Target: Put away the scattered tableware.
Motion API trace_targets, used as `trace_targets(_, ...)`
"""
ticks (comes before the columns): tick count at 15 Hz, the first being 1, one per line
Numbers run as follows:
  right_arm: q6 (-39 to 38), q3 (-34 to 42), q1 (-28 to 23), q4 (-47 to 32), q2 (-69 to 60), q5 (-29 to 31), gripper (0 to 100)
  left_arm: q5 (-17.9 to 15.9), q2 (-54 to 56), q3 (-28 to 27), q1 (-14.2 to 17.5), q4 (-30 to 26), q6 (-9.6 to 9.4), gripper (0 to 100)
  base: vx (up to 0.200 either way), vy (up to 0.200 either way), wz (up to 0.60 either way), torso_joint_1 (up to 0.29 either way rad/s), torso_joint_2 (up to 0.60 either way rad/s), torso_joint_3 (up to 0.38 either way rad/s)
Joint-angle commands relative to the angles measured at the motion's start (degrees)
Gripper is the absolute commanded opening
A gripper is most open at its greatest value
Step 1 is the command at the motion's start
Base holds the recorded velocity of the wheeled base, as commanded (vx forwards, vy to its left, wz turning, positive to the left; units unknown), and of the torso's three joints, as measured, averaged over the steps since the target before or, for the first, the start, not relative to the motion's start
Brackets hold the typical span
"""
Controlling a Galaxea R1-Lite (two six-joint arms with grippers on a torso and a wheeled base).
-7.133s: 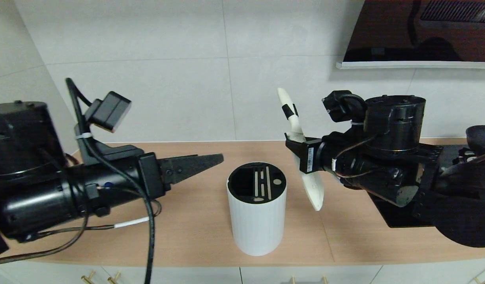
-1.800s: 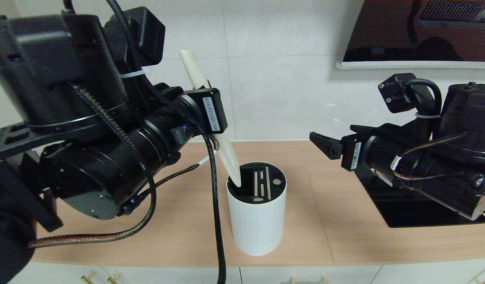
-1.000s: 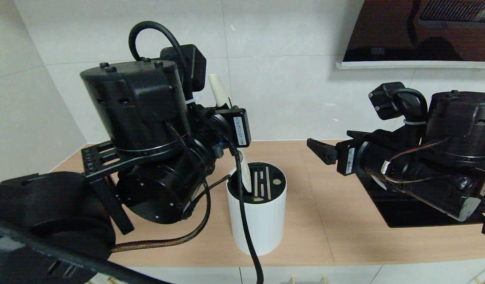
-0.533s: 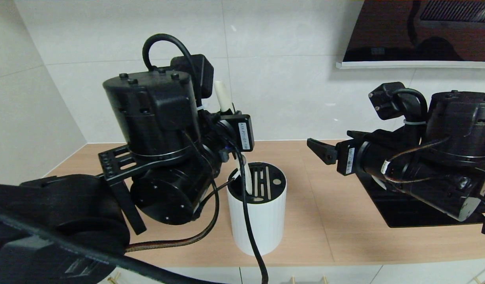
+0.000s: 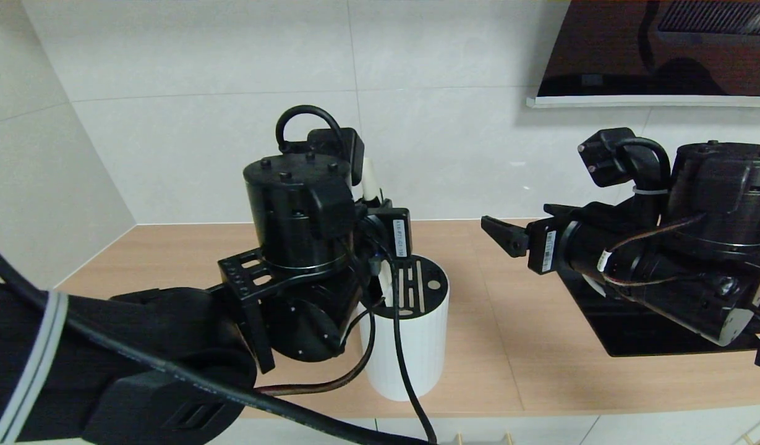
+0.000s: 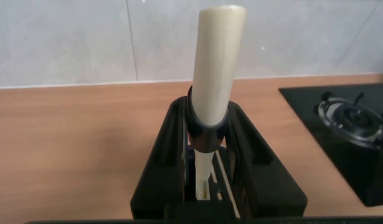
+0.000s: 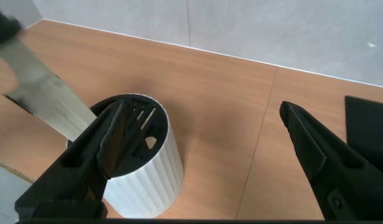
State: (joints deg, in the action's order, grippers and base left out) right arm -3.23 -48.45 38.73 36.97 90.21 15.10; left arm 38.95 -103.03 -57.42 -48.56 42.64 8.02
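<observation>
1. Cream knife (image 6: 216, 68) stands near upright in the left pincer (image 6: 208, 107), which is clamped on the handle.
2. In the last couple of seconds the left arm has come down over the white holder (image 5: 410, 346). The blade went from tip-at-rim to partly sunk through the holder's black top.
3. Which opening the blade sits in: cannot tell, the arm covers that side.
4. About seven seconds back the right pincer (image 5: 498, 232) had the knife. It is now empty with its jaws wide apart. It hangs above the worktop (image 5: 188, 247) between the holder and the black hob (image 5: 608, 337), and has not moved for the last second.
5. Likely meaning: the handover is done and the insertion is well underway. Probably left to do: lower the knife until it seats, then let go.
</observation>
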Motion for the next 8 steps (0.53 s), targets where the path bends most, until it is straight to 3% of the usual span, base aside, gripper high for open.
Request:
trace_targets(1, 0.0, 0.0, 0.0, -0.1, 0.0, 0.0, 100, 0.2, -2.4, 0.9, 0.0, 1.5, 0.06, 0, 0.0, 0.0, 0.0, 0.0, 0.0, 0.0)
trace_targets(8, 0.0, 0.0, 0.0, -0.2, 0.1, 0.0, 100, 0.3, -6.9, 2.0, 0.0, 2.1, 1.29, 0, 0.0, 0.0, 0.0, 0.0, 0.0, 0.0)
